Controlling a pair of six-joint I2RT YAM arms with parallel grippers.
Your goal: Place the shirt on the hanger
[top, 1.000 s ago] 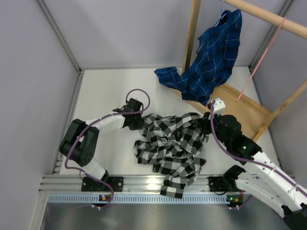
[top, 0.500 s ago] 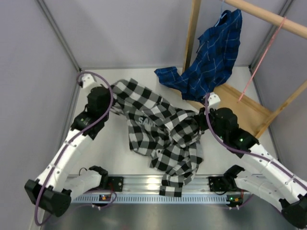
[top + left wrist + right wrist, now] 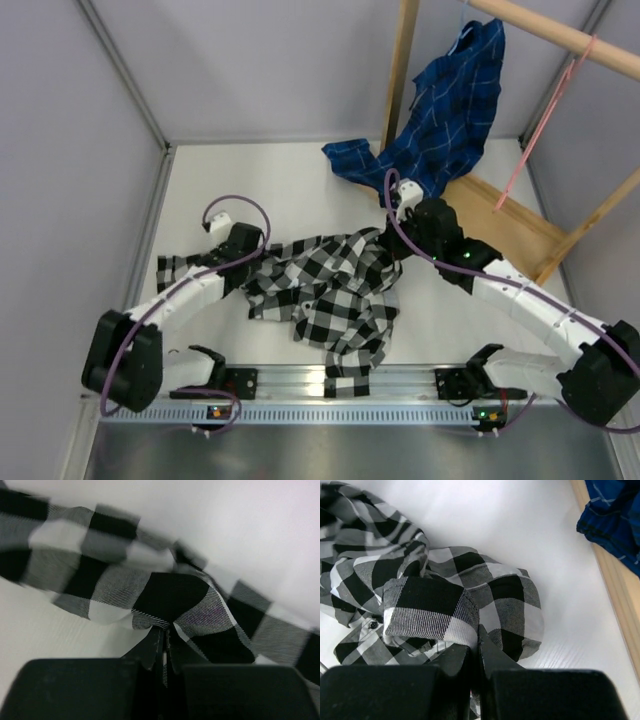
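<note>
shirt (image 3: 335, 295) bunched near bench (image 3: 240, 185) front edge, left pincer (image 3: 163, 650) pinching it, right pincer (image 3: 476, 645) pinching it, hanger (image 3: 542, 122) far-right corner

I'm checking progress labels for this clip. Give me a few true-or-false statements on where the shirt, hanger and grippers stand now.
1. The left gripper and right gripper are shut on the checked shirt. True.
2. The checked shirt hangs on the pink hanger. False: it lies on the table; the hanger hangs bare from the wooden rod.
3. A blue plaid shirt hangs at the back right. True.
4. The checked shirt lies smooth and flat. False: it is bunched and creased.
</note>
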